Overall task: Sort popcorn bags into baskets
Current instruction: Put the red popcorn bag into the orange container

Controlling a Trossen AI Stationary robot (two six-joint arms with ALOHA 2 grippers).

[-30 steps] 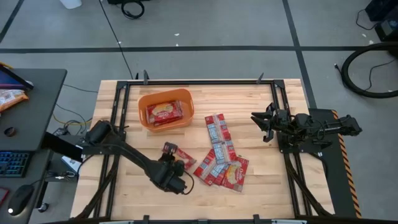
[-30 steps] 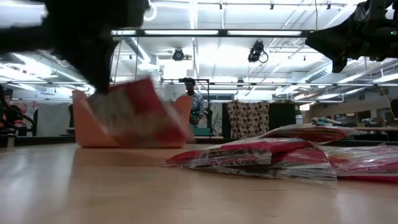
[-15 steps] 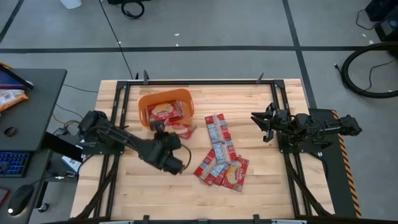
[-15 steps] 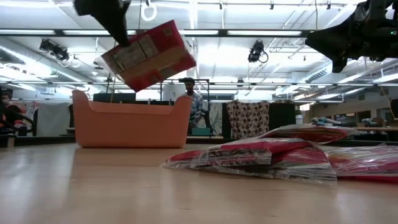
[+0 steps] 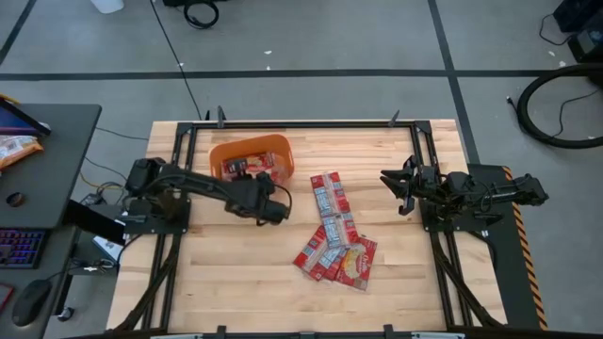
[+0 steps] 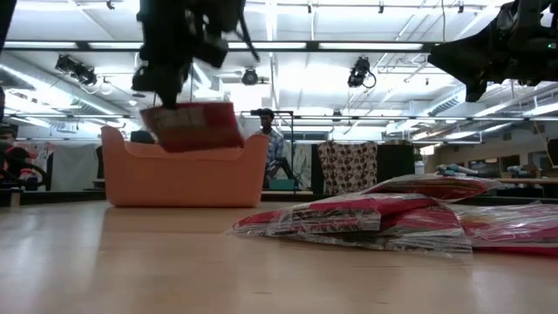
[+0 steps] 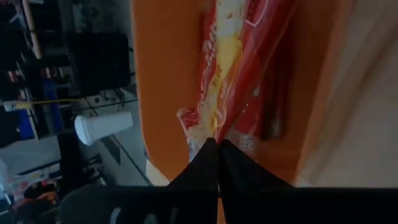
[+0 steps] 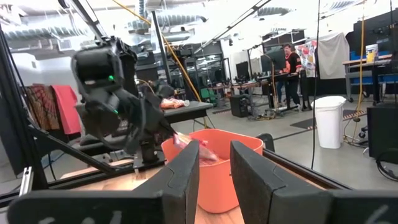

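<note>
The orange basket (image 5: pixel 221 153) (image 6: pixel 183 177) stands at the table's far left and has a red popcorn bag lying in it. My left gripper (image 5: pixel 248 177) (image 6: pixel 166 98) is over its near right corner, shut on another popcorn bag (image 6: pixel 193 126) (image 7: pixel 227 81) that hangs just above the basket's rim. Several more popcorn bags (image 5: pixel 334 235) (image 6: pixel 366 218) lie flat and overlapping at the table's middle. My right gripper (image 5: pixel 388 184) (image 8: pixel 214 171) waits open above the table's right side, touching nothing. My left gripper pinches the popcorn bag between its two fingers at one end's edge (image 7: pixel 210 132). The fingers slant down toward the basket from its near right. The bag is lifted clear and hangs below the fingers, nearly level, over the basket's opening.
The loose bags run from the middle of the table (image 5: pixel 328 193) toward its near edge (image 5: pixel 353 264). A metal frame (image 5: pixel 311 123) borders the tabletop. A desk with a keyboard (image 5: pixel 19 247) stands off the left side. People stand in the room behind.
My left gripper has swung from the table's near middle toward the far edge and risen, rolling as it went, and stays shut. The bag it carries has gone from just above the table, tilted high, to nearly level over the basket.
</note>
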